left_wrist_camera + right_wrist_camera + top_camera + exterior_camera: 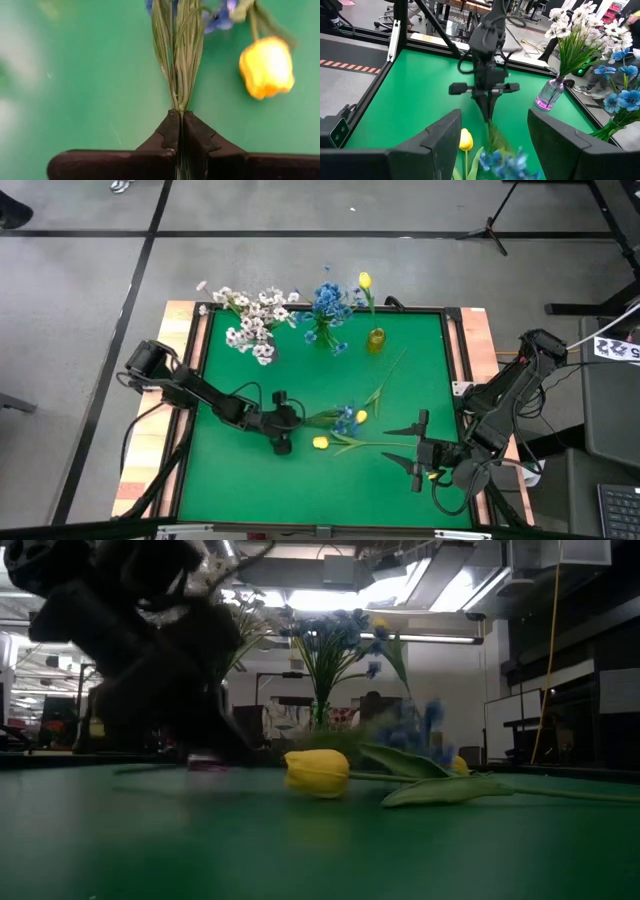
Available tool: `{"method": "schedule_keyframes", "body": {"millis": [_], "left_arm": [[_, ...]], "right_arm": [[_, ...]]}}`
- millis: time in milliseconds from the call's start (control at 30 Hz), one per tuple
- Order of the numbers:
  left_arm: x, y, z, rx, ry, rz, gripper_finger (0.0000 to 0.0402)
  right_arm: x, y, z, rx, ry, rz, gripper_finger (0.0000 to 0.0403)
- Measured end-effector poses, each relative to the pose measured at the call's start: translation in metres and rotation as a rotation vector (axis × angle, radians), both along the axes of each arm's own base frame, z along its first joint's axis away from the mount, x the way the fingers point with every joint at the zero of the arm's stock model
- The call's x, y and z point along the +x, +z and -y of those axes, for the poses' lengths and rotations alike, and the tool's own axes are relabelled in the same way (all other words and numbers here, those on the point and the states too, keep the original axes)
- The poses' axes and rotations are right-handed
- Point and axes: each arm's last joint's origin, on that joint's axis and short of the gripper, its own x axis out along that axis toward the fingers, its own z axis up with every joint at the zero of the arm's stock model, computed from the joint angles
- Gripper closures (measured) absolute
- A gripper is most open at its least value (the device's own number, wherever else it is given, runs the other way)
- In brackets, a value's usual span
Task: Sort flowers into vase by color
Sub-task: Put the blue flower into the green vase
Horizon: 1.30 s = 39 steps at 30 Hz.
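A blue flower sprig (346,420) lies mid-table, its leafy stem in my shut left gripper (303,418), which reaches in from the table's left. In the left wrist view the blue bloom (220,17) is ahead of the gripper (180,115). Two yellow tulips lie flat on the mat: one (320,443) near the sprig, another (361,416) just right of the bloom. My right gripper (418,446) waits open near the right edge, touching nothing. At the far edge stand vases of white (250,328), blue (325,308) and yellow (372,310) flowers. My left gripper pinches the blue sprig by the bottom end of its stem, where the thin green leaves gather (178,102), between its two fingertips (170,125). The fingers come slanting down from the table's left, in line with the stem. Whether the bloom rests on the mat, I cannot tell.
The green mat (230,480) has a raised dark frame and wooden borders (185,340). A loose tulip (317,772) and its long leaf (440,790) lie close to the held sprig. The mat's near left part holds nothing. The purple glass vase (549,95) stands at the far edge.
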Motion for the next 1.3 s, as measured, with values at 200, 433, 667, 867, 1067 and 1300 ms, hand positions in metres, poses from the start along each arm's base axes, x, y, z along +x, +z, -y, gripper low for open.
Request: {"method": "schedule_keyframes", "body": {"millis": [200,433,667,867,1067,1300], "left_arm": [[-0.004,0.031,-0.001,-0.001,-0.003,0.102,0.0397],[-0.013,0.071,-0.005,0.024,0.012,0.239,0.0399],[-0.025,0.108,-0.004,0.056,0.017,0.403,0.0399],[-0.032,0.134,0.009,0.101,-0.04,0.576,0.0399],[-0.037,0.153,0.021,0.173,-0.104,0.741,0.0399],[-0.032,0.156,0.022,0.232,-0.095,0.823,0.0399]], "right_arm": [[0.0,0.0,0.0,-0.001,0.0,0.0,0.0175],[0.0,0.0,0.0,-0.003,0.0,-0.001,0.0175],[0.005,-0.011,-0.005,-0.062,-0.057,-0.002,0.0175],[0.02,-0.038,-0.022,-0.145,-0.187,0.041,0.0175],[0.046,-0.067,-0.029,-0.171,-0.356,0.113,0.0175],[0.105,-0.08,-0.007,-0.124,-0.426,0.158,0.0175]]}}
